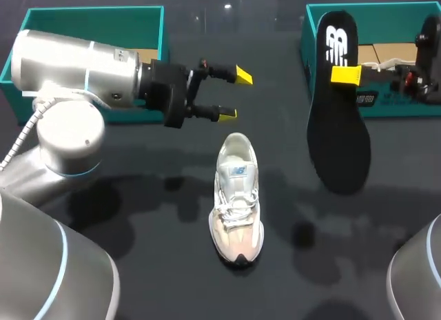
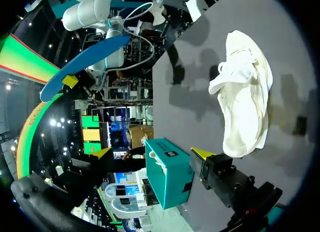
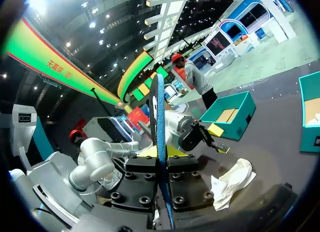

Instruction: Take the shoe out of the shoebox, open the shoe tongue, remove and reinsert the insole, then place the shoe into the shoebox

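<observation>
Standing upright on its sole at the middle of the dark tabletop (image 1: 145, 216), the white shoe (image 1: 236, 199) has its long axis running from the far side toward the robot. Its toe is nearest the robot and its heel opening faces the far edge.

The left hand (image 1: 234, 94) hovers just beyond the heel and slightly to the left of it. Its yellow-tipped fingers are spread wide with nothing between them, and they point across toward the right side. Behind the left arm a teal left shoebox (image 1: 96, 23) sits at the far left corner.

The right hand (image 1: 342, 75) is clamped on the black insole (image 1: 337, 127), gripping it from both sides near the narrower end that carries a white logo. The insole is held in front of the teal right shoebox (image 1: 406, 110), well to the right of the shoe. Its length runs nearly parallel to the shoe's, with the broad end toward the robot. The right wrist view shows the insole edge-on, pinched between that hand's two yellow tips. In the left wrist view its other face appears blue.
</observation>
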### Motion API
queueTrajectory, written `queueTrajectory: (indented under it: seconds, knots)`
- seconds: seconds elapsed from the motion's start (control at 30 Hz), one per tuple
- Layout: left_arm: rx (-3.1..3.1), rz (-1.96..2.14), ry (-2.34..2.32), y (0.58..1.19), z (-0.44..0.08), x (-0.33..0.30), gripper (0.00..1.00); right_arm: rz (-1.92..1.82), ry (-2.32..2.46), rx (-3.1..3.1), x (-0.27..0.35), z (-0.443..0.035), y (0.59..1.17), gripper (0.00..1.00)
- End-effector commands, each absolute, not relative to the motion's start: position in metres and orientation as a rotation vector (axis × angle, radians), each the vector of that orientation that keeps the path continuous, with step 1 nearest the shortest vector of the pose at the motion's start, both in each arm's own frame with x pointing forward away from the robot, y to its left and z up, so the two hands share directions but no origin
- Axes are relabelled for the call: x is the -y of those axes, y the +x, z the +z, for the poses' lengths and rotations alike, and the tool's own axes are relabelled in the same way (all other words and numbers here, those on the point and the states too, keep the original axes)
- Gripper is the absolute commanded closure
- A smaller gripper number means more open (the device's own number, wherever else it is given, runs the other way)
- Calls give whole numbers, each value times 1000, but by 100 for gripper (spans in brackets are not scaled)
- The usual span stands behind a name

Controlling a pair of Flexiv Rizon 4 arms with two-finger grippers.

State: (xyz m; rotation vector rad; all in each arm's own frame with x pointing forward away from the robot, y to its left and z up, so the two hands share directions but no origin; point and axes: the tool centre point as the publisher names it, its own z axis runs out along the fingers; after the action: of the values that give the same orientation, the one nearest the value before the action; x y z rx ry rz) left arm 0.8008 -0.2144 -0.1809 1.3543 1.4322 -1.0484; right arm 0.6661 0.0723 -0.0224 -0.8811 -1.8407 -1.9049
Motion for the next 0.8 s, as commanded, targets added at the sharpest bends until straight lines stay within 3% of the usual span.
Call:
queueTrajectory:
  seconds: [0.03,0.27,0.6,0.8]
  knots:
    - [-1408,-1064,1333,801,-183,211,0,-1881,-852,1846,-78,-25,688,100]
    - [-1410,-1048,1321,800,-185,213,0,-1881,-852,1846,-78,-25,688,100]
    - [-1292,-1077,1298,788,-162,218,0,-1694,-1080,1666,-72,-66,752,100]
    - [-1257,-1093,1305,788,-154,218,0,-1691,-1083,1664,-71,-69,756,100]
